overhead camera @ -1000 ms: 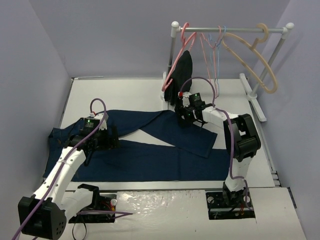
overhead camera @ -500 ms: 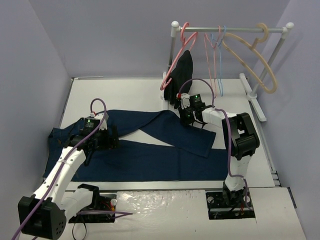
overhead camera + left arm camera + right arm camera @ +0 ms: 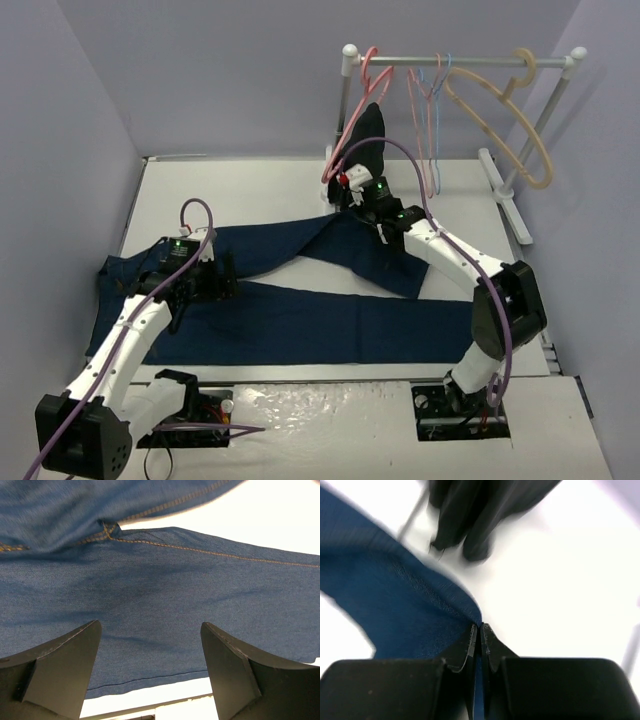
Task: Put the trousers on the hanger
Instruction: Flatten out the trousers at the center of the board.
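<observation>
The trousers (image 3: 300, 320) lie spread across the table, waist at the left. One leg is folded back up toward the rack. My right gripper (image 3: 352, 197) is shut on the edge of that folded leg, and the right wrist view shows blue denim (image 3: 420, 615) pinched between its closed fingers (image 3: 470, 645). My left gripper (image 3: 225, 280) hovers open just above the trousers near the crotch seam (image 3: 107, 530), with denim (image 3: 160, 595) filling the space between its fingers (image 3: 65, 665). The light-blue hanger (image 3: 446, 75) hangs on the rack, apart from both grippers.
A white clothes rack (image 3: 460, 60) stands at the back right. It holds pink hangers (image 3: 370, 70), a black garment (image 3: 365, 140) just behind my right gripper, and a thick beige hanger (image 3: 515, 115). The black garment also shows in the right wrist view (image 3: 470, 515). Purple walls enclose the table.
</observation>
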Action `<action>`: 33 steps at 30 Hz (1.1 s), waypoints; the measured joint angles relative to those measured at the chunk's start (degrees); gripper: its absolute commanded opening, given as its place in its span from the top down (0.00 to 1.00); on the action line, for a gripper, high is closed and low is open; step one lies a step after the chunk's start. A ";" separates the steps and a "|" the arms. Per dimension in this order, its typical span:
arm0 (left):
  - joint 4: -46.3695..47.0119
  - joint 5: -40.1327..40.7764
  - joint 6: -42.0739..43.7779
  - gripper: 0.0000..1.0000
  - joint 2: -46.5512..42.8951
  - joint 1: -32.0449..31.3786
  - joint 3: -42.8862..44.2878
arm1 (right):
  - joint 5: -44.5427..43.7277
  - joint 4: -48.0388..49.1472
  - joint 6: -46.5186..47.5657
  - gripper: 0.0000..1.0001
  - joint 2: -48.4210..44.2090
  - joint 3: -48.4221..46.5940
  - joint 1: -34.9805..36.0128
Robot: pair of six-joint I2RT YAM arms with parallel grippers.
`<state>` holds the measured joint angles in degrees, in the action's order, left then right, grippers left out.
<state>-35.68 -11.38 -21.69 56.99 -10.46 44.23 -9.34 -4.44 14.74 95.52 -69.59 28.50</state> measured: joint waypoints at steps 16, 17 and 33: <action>-0.24 2.70 -0.04 0.23 -0.26 0.00 0.00 | -25.99 -5.05 -5.70 0.62 -19.23 13.74 23.10; -0.27 2.80 -0.04 0.23 -0.27 0.00 0.00 | -25.05 -7.31 -8.66 0.59 -19.13 14.73 24.86; -0.45 3.69 -0.04 0.23 -0.28 0.00 0.00 | -8.44 -18.92 -38.93 0.26 -17.89 11.60 11.01</action>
<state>-36.13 -7.69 -21.74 56.71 -10.46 44.23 -17.78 -23.36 -24.19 77.63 -57.99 39.50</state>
